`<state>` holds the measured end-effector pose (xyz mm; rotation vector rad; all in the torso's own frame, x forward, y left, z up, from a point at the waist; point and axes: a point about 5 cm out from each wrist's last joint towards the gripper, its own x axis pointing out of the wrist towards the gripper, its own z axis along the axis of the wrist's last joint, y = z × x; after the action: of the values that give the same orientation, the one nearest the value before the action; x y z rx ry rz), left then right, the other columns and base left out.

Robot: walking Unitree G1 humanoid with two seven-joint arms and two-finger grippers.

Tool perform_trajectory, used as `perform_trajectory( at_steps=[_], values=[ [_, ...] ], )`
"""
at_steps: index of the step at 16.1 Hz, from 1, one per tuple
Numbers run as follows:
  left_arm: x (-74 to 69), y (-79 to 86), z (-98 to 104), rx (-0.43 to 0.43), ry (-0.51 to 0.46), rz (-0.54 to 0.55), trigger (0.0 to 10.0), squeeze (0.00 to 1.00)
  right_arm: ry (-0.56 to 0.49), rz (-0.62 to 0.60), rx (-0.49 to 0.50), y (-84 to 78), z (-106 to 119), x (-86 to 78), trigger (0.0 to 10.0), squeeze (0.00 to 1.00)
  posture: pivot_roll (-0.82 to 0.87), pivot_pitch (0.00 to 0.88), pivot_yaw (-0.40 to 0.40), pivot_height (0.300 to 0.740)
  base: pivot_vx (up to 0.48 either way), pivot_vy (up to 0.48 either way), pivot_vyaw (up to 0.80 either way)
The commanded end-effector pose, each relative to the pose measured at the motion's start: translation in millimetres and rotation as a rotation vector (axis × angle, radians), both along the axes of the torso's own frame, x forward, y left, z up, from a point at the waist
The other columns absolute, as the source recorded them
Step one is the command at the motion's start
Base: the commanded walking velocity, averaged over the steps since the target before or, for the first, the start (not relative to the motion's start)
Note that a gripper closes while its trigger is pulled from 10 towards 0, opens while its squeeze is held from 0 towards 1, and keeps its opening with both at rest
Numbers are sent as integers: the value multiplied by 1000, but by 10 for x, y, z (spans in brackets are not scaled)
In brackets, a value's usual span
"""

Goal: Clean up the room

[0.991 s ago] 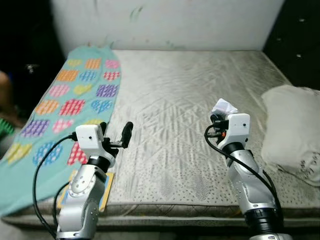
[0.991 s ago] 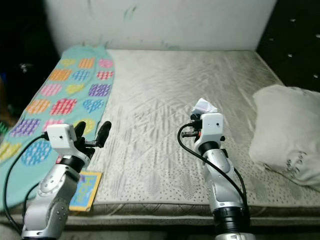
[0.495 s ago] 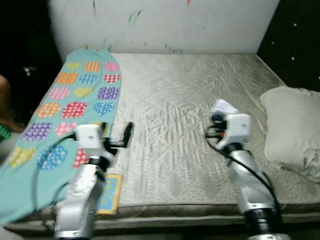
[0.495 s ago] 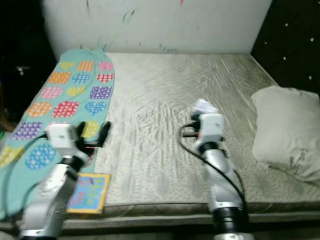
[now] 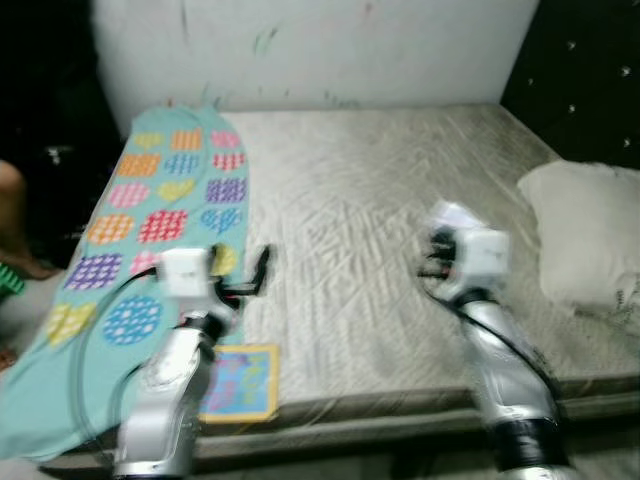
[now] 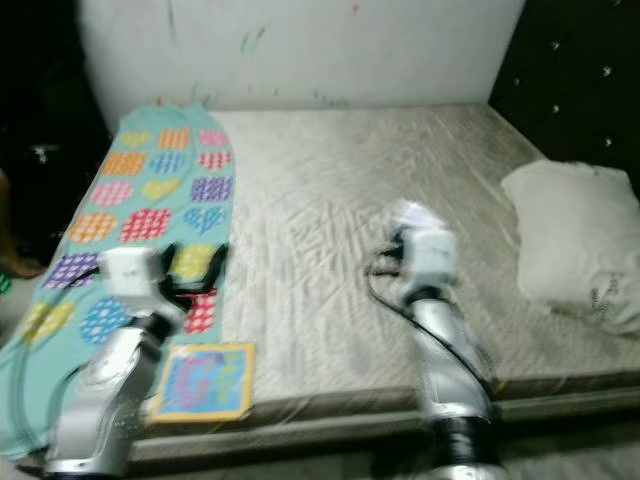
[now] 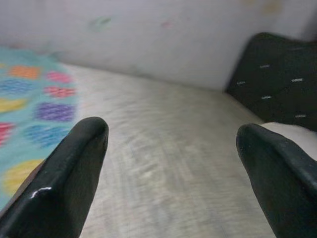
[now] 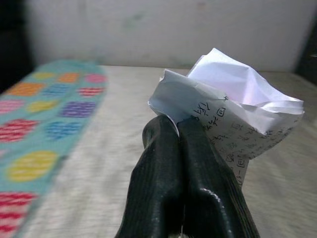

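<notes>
Our right pincer (image 8: 185, 148) was squeezed tight on a crumpled paper (image 8: 233, 106) with writing on it, held up over the middle of the bed (image 5: 350, 200). Our left pincer (image 7: 173, 163) was spread wide with nothing in it, over the bed's near left part. A blanket with bright hearts (image 5: 150, 210) lay along the bed at 9 o'clock. A colourful book (image 5: 238, 382) sat at 7 o'clock by the bed's edge. A white pillow (image 5: 585, 240) rested at 3 o'clock.
</notes>
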<state>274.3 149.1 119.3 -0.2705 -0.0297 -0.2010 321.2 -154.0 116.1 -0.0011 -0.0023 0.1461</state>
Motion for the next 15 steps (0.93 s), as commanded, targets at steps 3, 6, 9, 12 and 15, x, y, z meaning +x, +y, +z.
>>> perform_trajectory(
  at_steps=[3, 6, 9, 12, 15],
  values=[
    [19, -62, 37, -6, -16, -18, 10000, 0, -9, -13, -30, -98, 8, -5, 10000, 0, -62, 15, 15, 740, 0, 480, 0],
    [23, -60, 38, -4, -15, -15, 10000, 0, -10, 5, -42, -79, 8, -10, 10000, 0, -63, 18, 15, 740, 0, 480, 0],
    [25, -61, 43, -5, -18, -13, 10000, 0, -12, 11, -50, -72, 7, -11, 10000, 0, -63, 18, 15, 740, 0, 480, 0],
    [33, -68, 40, -6, -18, -12, 10000, 0, -12, 25, -60, -66, -3, -12, 10000, 0, -66, 17, 14, 740, 0, 480, 0],
    [36, -64, 39, -5, -18, -10, 10000, 0, -15, 41, -66, -41, -1, -15, 10000, 0, -66, 16, 12, 740, 0, 480, 0]
  ],
)
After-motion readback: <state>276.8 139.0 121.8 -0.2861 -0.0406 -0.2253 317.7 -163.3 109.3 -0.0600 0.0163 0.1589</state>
